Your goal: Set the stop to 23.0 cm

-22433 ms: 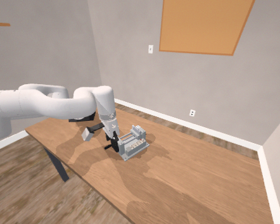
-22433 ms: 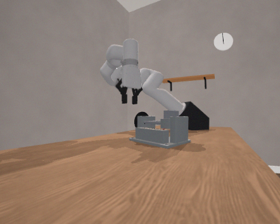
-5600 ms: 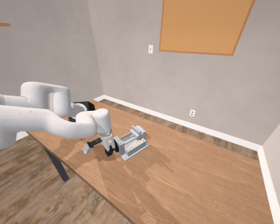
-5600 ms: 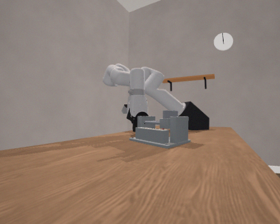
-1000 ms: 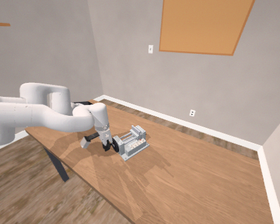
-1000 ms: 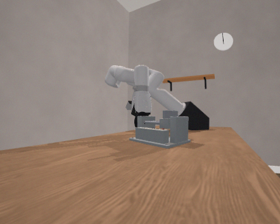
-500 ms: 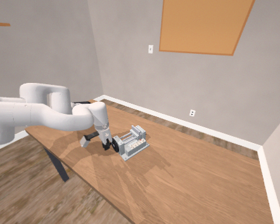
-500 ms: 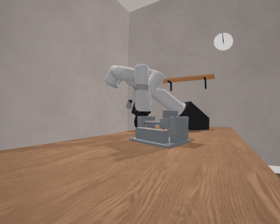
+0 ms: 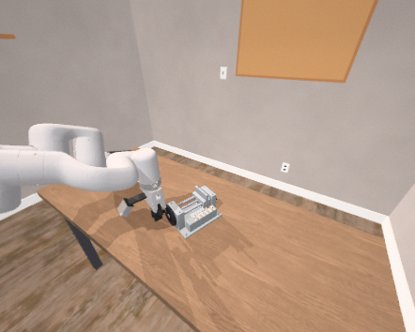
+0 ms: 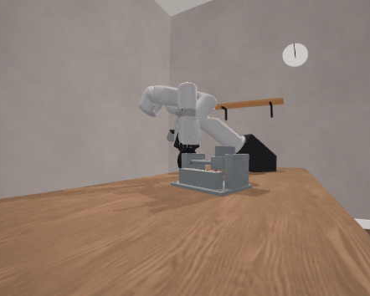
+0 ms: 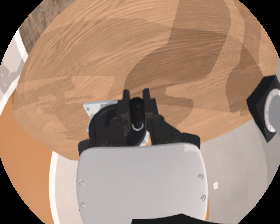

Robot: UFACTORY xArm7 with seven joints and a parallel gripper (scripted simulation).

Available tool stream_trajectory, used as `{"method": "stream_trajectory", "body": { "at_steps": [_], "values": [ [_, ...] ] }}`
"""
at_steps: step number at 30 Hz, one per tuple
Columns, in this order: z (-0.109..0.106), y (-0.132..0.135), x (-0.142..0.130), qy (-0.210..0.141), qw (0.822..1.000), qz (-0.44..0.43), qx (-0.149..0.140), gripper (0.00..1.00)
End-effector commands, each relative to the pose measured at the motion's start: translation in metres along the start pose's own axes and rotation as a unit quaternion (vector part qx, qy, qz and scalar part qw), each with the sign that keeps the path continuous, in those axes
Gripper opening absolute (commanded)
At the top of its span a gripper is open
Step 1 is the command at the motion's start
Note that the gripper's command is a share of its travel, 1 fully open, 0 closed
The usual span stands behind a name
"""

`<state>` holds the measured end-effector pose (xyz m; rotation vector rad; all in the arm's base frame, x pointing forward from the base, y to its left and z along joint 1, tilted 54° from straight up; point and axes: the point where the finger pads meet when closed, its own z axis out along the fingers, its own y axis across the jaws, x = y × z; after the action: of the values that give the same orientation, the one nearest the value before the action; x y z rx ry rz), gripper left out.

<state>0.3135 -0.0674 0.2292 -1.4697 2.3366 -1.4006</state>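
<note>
The stop (image 9: 203, 196) (image 10: 218, 163) sits on the rods (image 9: 189, 205) (image 10: 201, 161), which run out from the wheel (image 9: 172, 216) (image 10: 181, 159) (image 11: 103, 125); it stands at the far end of them from the wheel, near the end block (image 9: 210, 194) (image 10: 237, 171). The scale (image 9: 202, 216) lies alongside the rods, its marks too small to read, so whether the stop is at 23.0 cm cannot be told.

The likeliest fault from here is a wrong setting: a little too much or too little turn at the wheel would leave the stop past the mark or short of it. Letting go carries its own risk. If the fingers part unevenly, or the arm (image 9: 147, 168) (image 10: 187, 98) draws off while one of them still bears on the knob (image 11: 137, 106), the wheel could be dragged round and the stop with it. A slipping grip during a turn would likewise leave the stop short. The wheel is close beside the gripper, so a sideways retreat might also knock its rim.

The gripper (image 9: 158, 214) (image 10: 187, 147) (image 11: 136, 97) is only slightly open, its fingers pinching the wheel's dark knob, one on each side. They point down beside the wheel's face, with the knob upright between them.
</note>
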Motion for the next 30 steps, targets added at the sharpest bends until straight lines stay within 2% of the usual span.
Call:
{"method": "stream_trajectory", "body": {
  "at_steps": [1, 15, 30],
  "values": [
    [-0.004, -0.001, 0.000, -0.001, 1.000, 0.000, 0.001, 0.06],
    [-0.017, -0.007, 0.000, -0.001, 1.000, 0.000, 0.001, 0.06],
    [-0.029, -0.030, 0.000, -0.001, 1.000, 0.000, 0.001, 0.06]
  ]
}}
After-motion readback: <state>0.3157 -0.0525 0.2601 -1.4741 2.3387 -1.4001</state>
